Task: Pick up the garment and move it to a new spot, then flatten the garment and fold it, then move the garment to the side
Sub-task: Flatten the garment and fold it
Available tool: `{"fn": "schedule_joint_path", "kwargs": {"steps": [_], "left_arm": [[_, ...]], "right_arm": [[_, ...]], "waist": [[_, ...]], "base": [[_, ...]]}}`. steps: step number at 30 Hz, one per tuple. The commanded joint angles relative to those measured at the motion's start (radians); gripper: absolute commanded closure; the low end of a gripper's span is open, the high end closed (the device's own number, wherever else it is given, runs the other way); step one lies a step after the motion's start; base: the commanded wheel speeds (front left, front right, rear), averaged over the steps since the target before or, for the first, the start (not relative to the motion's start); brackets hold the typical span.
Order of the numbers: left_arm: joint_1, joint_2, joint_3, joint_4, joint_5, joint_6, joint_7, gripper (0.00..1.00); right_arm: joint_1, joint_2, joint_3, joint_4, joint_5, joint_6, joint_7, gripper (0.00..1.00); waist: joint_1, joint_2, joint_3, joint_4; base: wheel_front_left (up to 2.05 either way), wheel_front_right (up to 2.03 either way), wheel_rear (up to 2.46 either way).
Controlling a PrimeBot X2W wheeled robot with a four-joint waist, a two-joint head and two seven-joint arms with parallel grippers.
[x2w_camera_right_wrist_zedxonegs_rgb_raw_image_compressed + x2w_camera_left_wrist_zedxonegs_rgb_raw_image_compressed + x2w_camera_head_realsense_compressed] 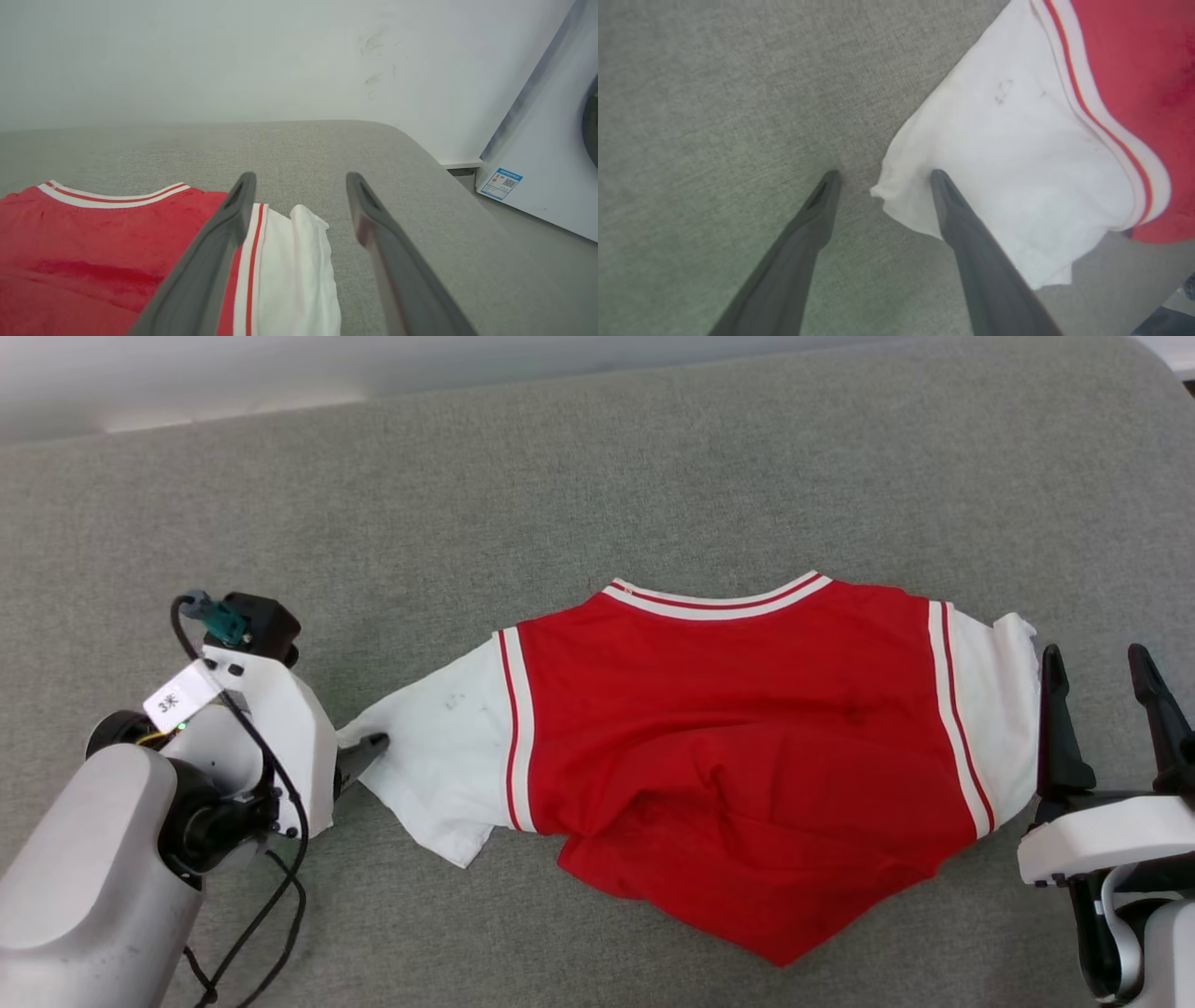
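On the grey cushion (560,476) the shirt (747,737) lies spread, rumpled at 6 o'clock, left gripper (882,175) at 9 and right gripper (1097,658) at 3 both wide, empty; flattening, folding probably remain.

Looks like a home laundry corner, or a mock-up of one. Grey fabric cushion (327,149), scuffed white wall (210,56), and a white appliance (551,154) with a sticker (501,183) beside it.
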Motion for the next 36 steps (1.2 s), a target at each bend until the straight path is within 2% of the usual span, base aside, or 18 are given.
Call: {"fn": "schedule_joint_path", "kwargs": {"steps": [1, 5, 6, 7, 10, 15, 18, 23, 30, 33, 36], "left_arm": [[-0.008, 0.001, -0.010, 0.012, 0.005, -0.001, 0.003, 0.00], [0.009, -0.010, -0.042, 0.052, 0.003, -0.001, 0.024, 0.00], [0.017, -0.011, -0.056, 0.062, -0.001, -0.001, 0.036, 0.54], [0.026, -0.011, -0.068, 0.069, -0.005, -0.001, 0.050, 1.00], [0.042, -0.006, -0.085, 0.084, -0.008, -0.001, 0.051, 1.00], [0.023, 0.028, -0.047, 0.091, 0.036, 0.005, -0.071, 1.00], [0.010, 0.032, -0.025, 0.072, 0.050, 0.007, -0.150, 1.00], [0.025, 0.043, -0.007, -0.013, 0.057, 0.007, -0.215, 1.00], [0.089, 0.064, -0.011, -0.235, 0.076, 0.044, -0.231, 1.00], [0.116, 0.068, -0.013, -0.330, 0.083, 0.063, -0.227, 1.00], [0.133, 0.073, -0.020, -0.411, 0.092, 0.073, -0.227, 1.00]], "right_arm": [[-0.020, 0.004, 0.003, 0.004, 0.005, -0.001, -0.007, 0.00], [-0.025, 0.004, 0.006, 0.019, 0.007, -0.001, -0.014, 0.00], [-0.028, 0.004, 0.007, 0.021, 0.006, -0.001, -0.015, 0.00], [-0.030, 0.004, 0.008, 0.023, 0.004, -0.001, -0.017, 0.00], [-0.034, 0.004, 0.007, 0.027, -0.004, -0.001, -0.012, 0.00], [-0.030, 0.003, 0.009, 0.022, -0.038, -0.001, 0.033, 0.00], [-0.030, -0.024, 0.006, 0.016, -0.050, -0.001, 0.117, 0.00], [-0.055, -0.116, 0.040, -0.004, -0.031, -0.001, 0.384, 0.00], [-0.135, -0.281, 0.101, -0.033, 0.082, -0.001, 0.866, 0.00], [-0.184, -0.331, 0.112, -0.023, 0.120, -0.001, 1.002, 0.00], [-0.226, -0.371, 0.116, 0.003, 0.143, -0.001, 1.087, 0.00]], "waist": [[-0.0001, 0.0000, 0.016, -0.007], [-0.0001, 0.0000, 0.032, -0.014], [-0.0001, 0.0000, 0.033, -0.015], [-0.0001, 0.0000, 0.035, -0.015], [-0.0001, 0.0000, 0.033, -0.014], [-0.0001, 0.0000, 0.012, 0.000], [-0.0001, 0.0000, -0.002, 0.016], [-0.0001, 0.0000, -0.013, 0.047], [-0.0001, 0.0000, 0.007, 0.103], [-0.0001, 0.0000, 0.028, 0.131], [-0.0001, 0.0000, 0.050, 0.161]], "base": [[0.00, 0.00, 0.00], [0.00, 0.00, 0.00], [0.00, 0.00, 0.00], [0.00, 0.00, 0.00], [0.00, 0.00, 0.00], [0.00, 0.00, 0.00], [0.00, 0.00, 0.00], [0.00, 0.00, 0.00], [0.00, 0.00, 0.00], [0.00, 0.00, 0.00], [0.00, 0.00, 0.00]]}}
